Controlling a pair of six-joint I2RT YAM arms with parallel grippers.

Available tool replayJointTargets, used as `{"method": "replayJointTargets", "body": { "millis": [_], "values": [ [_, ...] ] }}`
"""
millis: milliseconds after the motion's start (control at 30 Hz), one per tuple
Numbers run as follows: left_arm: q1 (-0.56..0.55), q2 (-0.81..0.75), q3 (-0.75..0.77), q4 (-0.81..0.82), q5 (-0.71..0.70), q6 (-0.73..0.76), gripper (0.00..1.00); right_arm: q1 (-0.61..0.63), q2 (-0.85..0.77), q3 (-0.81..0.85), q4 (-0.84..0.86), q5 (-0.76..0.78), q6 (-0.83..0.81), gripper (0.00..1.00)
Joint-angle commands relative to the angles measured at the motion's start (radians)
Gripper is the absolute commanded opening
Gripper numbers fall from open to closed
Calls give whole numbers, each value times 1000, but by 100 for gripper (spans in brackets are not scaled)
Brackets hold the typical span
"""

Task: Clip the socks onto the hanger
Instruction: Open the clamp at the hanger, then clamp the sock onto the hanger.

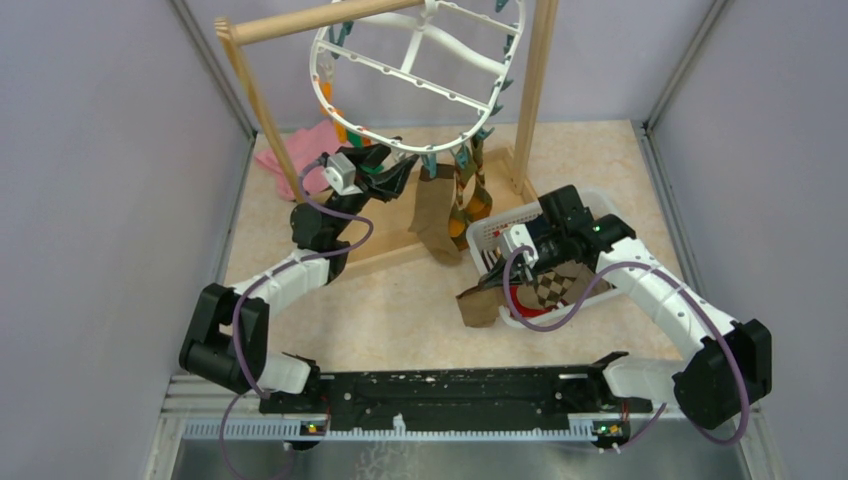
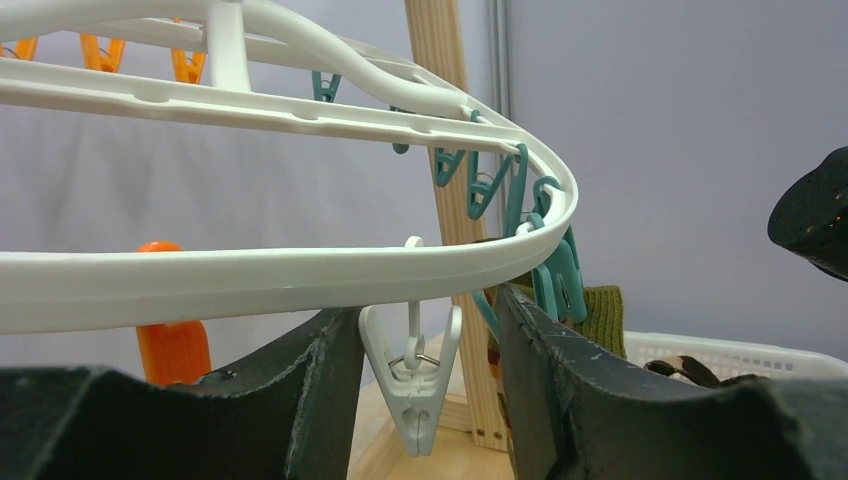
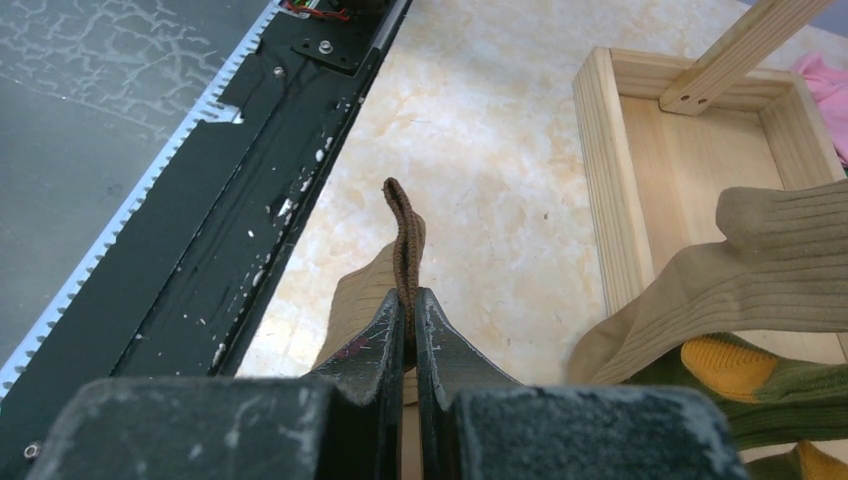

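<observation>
The white oval hanger hangs from a wooden pole rack. A plain tan sock and an olive sock with orange stripes hang clipped at its near rim. My left gripper is open just under the rim, its jaws on either side of a white clip without squeezing it. My right gripper is shut on the cuff of a tan-brown sock, which dangles beside the basket. An argyle sock lies in the basket.
A white slotted basket stands at the right under my right arm. The rack's wooden base frame and posts stand behind. A pink cloth lies at the back left. Teal clips and an orange clip dangle nearby.
</observation>
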Motion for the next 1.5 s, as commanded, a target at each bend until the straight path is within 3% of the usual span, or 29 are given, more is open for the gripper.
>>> {"method": "replayJointTargets", "body": {
  "millis": [0, 200, 300, 600, 733, 833, 900, 1133, 1467],
  "values": [
    [-3, -1, 29, 31, 16, -8, 55, 20, -34, 25, -9, -39, -30, 0],
    [-2, -11, 28, 26, 12, -23, 43, 19, -35, 25, -11, -39, -30, 0],
    [-3, -19, 24, 21, -1, -54, 28, 19, -36, 25, -11, -40, -31, 0],
    [-3, -52, 12, 0, -8, -159, 16, 19, -35, 24, 2, -40, -9, 0],
    [-4, -76, 16, -62, -17, -239, 14, 19, -25, 48, 60, -60, 129, 0],
    [-4, -93, 7, -100, -39, -292, 14, 19, -7, 68, 201, -72, 399, 0],
    [-5, -106, 8, -134, -58, -320, 11, 30, 9, 104, 274, 9, 559, 0],
    [-5, -127, 19, -202, -103, -402, 8, 142, 104, 335, 242, 311, 766, 0],
    [-7, -120, 23, -226, -141, -529, 6, 208, 261, 569, 305, 581, 1021, 0]
  ]
}}
